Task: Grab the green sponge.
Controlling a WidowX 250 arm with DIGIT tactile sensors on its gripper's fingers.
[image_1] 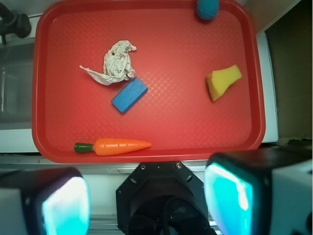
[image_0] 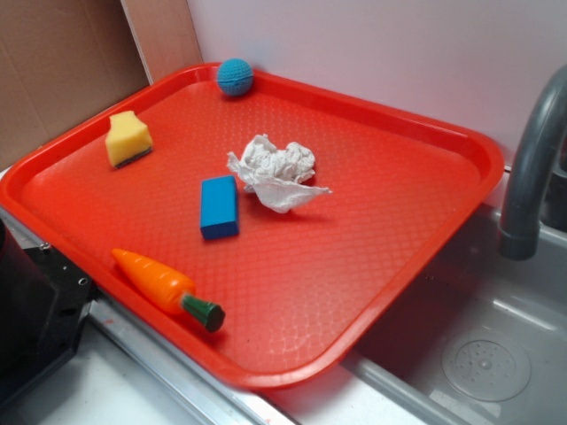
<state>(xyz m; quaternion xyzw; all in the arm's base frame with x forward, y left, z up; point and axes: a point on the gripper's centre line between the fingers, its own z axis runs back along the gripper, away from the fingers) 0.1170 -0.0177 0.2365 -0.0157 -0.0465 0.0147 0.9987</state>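
Overhead, tool (image_1: 146, 205) wide open, empty, off the green sponge (image_1: 223, 82).

Red textured tray (image_0: 425, 133), yellow-green sponge (image_0: 128, 139), blue block (image_0: 219, 205), orange carrot (image_0: 155, 280).

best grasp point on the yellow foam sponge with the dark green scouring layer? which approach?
Judging from both views: grip the yellow foam sponge with the dark green scouring layer at its pinched-in waist, coming straight down. It lies flat on the red plastic tray with nothing near it, so the narrowed sides should fit between the fingers. The claw looks open and is not yet over it.
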